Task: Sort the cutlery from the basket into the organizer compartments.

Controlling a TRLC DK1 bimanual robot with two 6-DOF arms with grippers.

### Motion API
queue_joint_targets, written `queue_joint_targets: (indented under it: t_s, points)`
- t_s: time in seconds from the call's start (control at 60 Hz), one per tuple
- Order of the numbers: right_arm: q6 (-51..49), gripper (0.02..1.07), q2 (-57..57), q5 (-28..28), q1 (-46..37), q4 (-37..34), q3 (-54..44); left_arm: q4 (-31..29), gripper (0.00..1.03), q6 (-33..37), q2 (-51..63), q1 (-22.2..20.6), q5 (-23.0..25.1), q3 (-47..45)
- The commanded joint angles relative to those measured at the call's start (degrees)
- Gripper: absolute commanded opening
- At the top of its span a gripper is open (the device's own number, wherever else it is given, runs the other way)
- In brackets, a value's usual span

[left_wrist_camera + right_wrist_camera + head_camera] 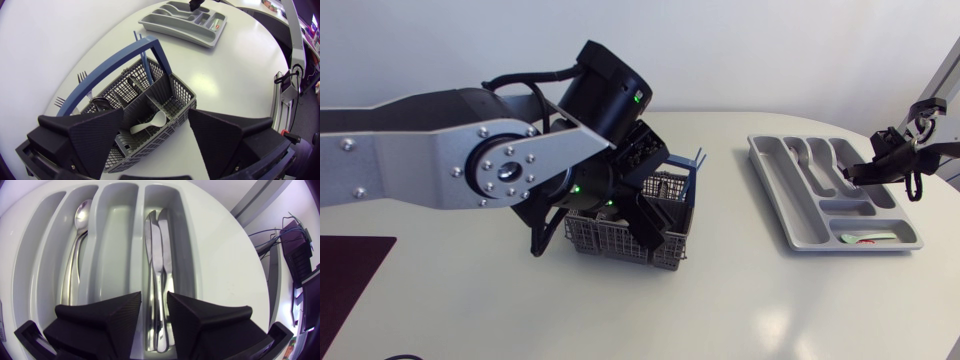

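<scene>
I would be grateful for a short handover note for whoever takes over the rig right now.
Left gripper: open, above the basket, over a white spoon lying in it.
Right gripper: open, low over the organizer, above three knives.
Done: the knives and two metal spoons lie in separate compartments.
Left: forks and the white spoon are in the basket, not yet sorted.
</scene>
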Motion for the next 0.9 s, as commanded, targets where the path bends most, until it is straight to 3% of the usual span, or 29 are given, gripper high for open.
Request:
queue_joint_targets:
  t_s: [0.0,0.15,0.483,0.783,0.883]
  points:
    - [0.8,0.75,-4.3,0.0,0.5,1.1,-3.9,-1.0,0.89,1.2,0.2,-0.9,-1.0,-1.3]
    - [0.0,0.82,-11.3,-0.6,1.0,3.3,-11.9,-1.7,0.88,1.2,2.3,-3.7,-5.5,0.3]
    - [-1.5,0.84,-34.0,-4.7,5.4,6.2,-34.0,-7.9,0.8,0.5,8.9,-6.4,-11.7,9.0]
    - [-1.0,0.86,-49.9,-4.7,11.0,3.3,-45.4,-19.9,0.47,-1.6,15.5,-7.4,-12.2,20.0]
    - [-0.3,0.88,-54.4,-4.7,13.0,1.1,-47.7,-22.1,0.45,-2.3,17.4,-7.3,-12.4,21.4]
